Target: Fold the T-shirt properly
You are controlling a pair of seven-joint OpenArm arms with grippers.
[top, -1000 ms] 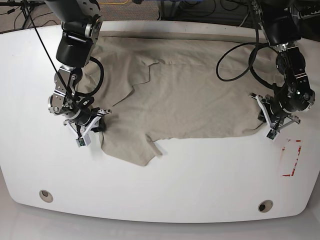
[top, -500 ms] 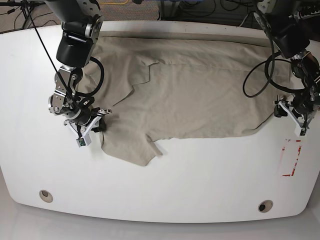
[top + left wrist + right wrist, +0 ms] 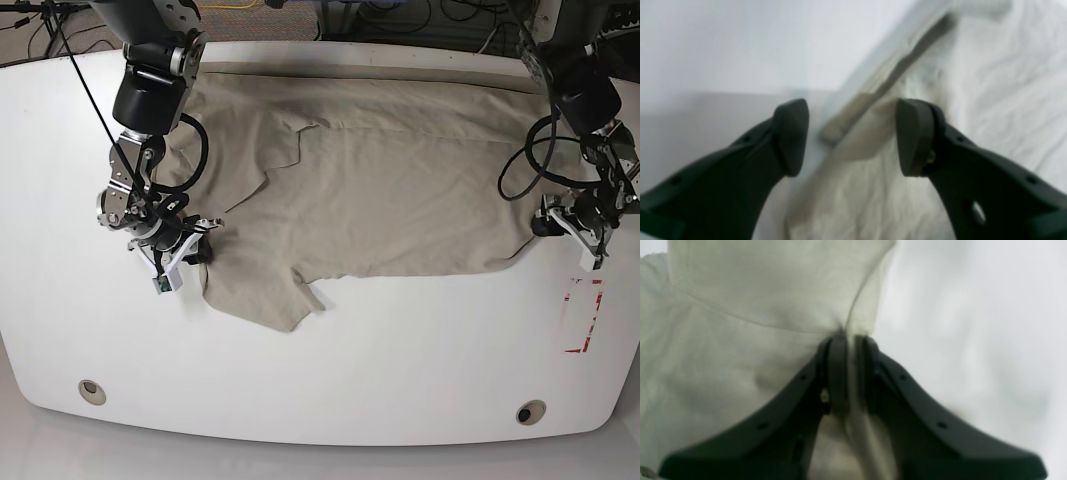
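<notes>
The beige T-shirt (image 3: 380, 180) lies spread and wrinkled on the white table (image 3: 330, 360). My right gripper (image 3: 192, 250), at the left in the base view, is shut on the shirt's edge near a sleeve. In the right wrist view the gripper (image 3: 850, 370) pinches a fold of the shirt (image 3: 756, 306). My left gripper (image 3: 552, 222) is at the shirt's right edge. In the left wrist view it (image 3: 851, 136) is open and empty, its jaws straddling the edge of the shirt (image 3: 990, 100), low over the table.
A red-marked label (image 3: 582, 315) lies on the table near the left gripper. Two round holes (image 3: 92, 391) (image 3: 530, 412) sit near the front edge. Black cables hang from both arms and run behind the table's back edge.
My left arm moved right, off the shirt's lower right corner, then came back slightly to the shirt's right edge. My right arm has not moved and still holds the shirt.
</notes>
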